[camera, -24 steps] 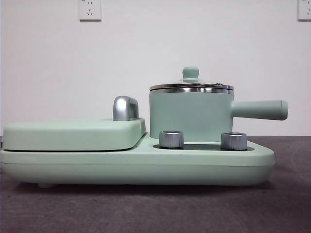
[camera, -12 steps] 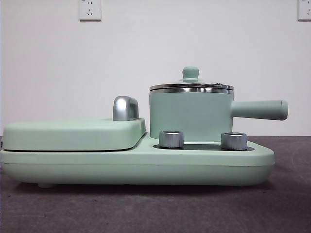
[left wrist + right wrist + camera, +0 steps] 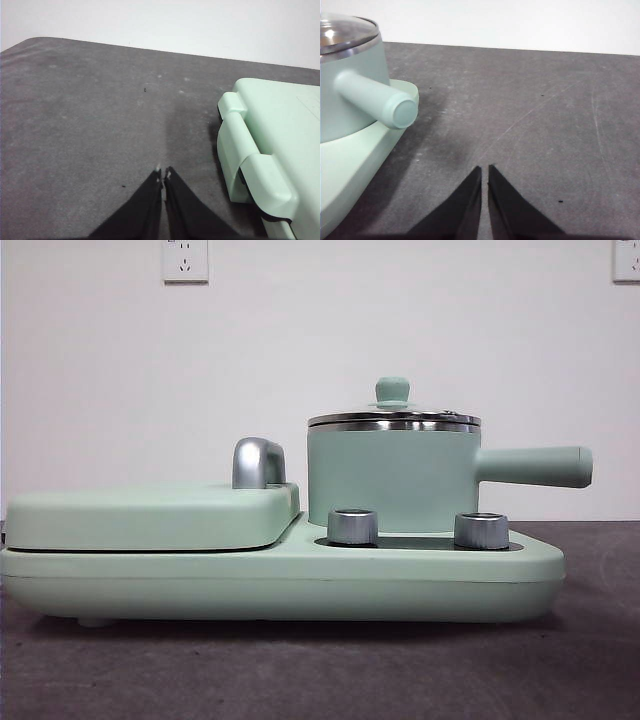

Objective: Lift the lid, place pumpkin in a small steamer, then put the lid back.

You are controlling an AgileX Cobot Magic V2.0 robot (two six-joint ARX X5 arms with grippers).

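The small steamer [image 3: 390, 478], a mint-green pot with a long side handle [image 3: 535, 466], stands on the right half of the appliance base. Its lid [image 3: 393, 417], glass with a steel rim and a mint knob [image 3: 392, 390], rests on top. In the right wrist view the steamer [image 3: 342, 95] and its lid [image 3: 342, 32] sit off to one side, and my right gripper [image 3: 484, 170] hovers shut over bare table, apart from the handle. My left gripper [image 3: 162, 173] is shut over the table beside the base's corner [image 3: 260, 150]. The pumpkin is out of view.
The wide mint-green appliance base [image 3: 280, 575] carries a flat rectangular cover [image 3: 150, 515] with a chrome handle [image 3: 257, 462] on its left half and two silver knobs [image 3: 352, 526] in front of the pot. A white wall stands behind the dark grey table [image 3: 320, 670].
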